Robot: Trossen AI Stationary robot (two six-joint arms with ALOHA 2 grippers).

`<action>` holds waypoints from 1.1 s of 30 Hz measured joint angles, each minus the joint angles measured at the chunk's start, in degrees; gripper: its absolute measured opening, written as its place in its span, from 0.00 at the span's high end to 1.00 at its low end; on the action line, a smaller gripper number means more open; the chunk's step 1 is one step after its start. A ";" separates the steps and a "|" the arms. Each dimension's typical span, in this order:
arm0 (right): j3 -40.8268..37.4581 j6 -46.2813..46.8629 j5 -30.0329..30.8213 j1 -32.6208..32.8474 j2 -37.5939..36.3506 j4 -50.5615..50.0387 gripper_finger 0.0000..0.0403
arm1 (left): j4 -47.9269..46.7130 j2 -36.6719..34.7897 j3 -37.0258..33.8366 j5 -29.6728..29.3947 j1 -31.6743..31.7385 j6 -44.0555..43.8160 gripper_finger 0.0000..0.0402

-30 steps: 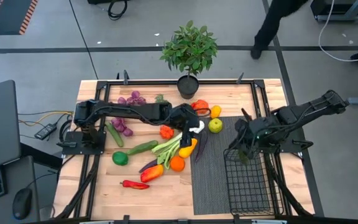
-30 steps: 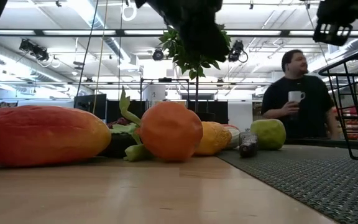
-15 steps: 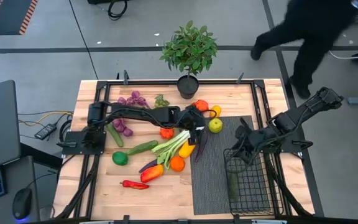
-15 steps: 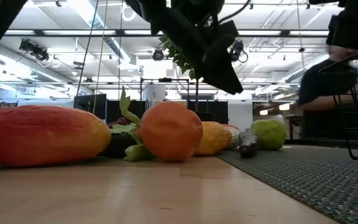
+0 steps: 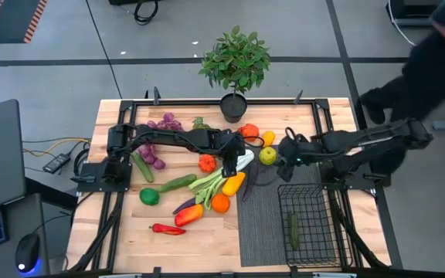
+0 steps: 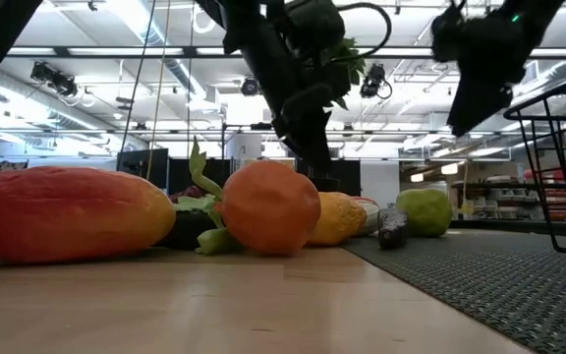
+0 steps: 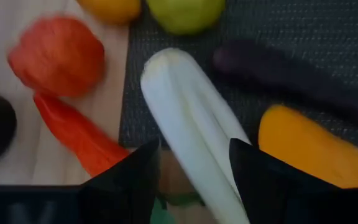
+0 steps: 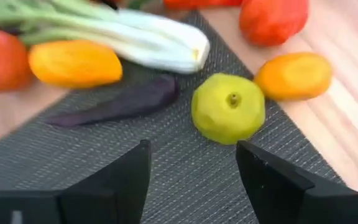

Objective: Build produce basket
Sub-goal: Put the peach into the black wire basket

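The produce lies heaped mid-table. Among it is a white-green leek (image 5: 219, 176), its white end on the edge of the grey mat (image 5: 261, 224). My left gripper (image 7: 194, 149) hangs open over that white end (image 7: 191, 124), one finger on each side of the stalk. The black wire basket (image 5: 307, 224) stands on the mat at the near right, with a cucumber (image 5: 293, 229) lying inside. My right gripper (image 8: 191, 149) is open above the mat, just right of a yellow-green fruit (image 8: 229, 107), with nothing between its fingers.
A yellow pepper (image 5: 233, 184), a dark purple pod (image 8: 123, 102), an orange (image 5: 220, 203) and a red fruit (image 7: 58, 56) crowd the leek. A potted plant (image 5: 236, 62) stands at the far edge. A person (image 5: 431, 69) passes beyond the table's right side.
My right gripper has gone from the basket's far end toward the far edge and the left, to the yellow-green fruit. A cucumber now lies in the basket where none showed before. My left gripper has sunk and tipped down toward the leek's white end.
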 joint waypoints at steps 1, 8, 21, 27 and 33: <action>0.00 -0.87 -0.17 -1.34 1.20 0.00 0.37 | 0.35 0.01 0.00 0.00 -0.12 -0.21 0.52; 0.00 -1.64 -2.81 -8.44 9.23 5.45 0.26 | -2.61 -0.60 -4.26 0.28 -1.58 3.77 0.54; -0.02 0.75 0.20 -8.35 12.05 4.73 0.14 | 29.89 -18.32 -28.22 2.91 -2.67 -3.13 0.56; -0.02 0.07 -0.47 -8.95 16.21 5.73 0.14 | 63.66 -21.21 -41.25 4.94 -3.15 -9.83 0.56; -0.02 -1.76 -0.70 -11.14 20.59 9.25 0.14 | 78.18 -21.15 -45.68 4.87 -2.63 -11.32 0.57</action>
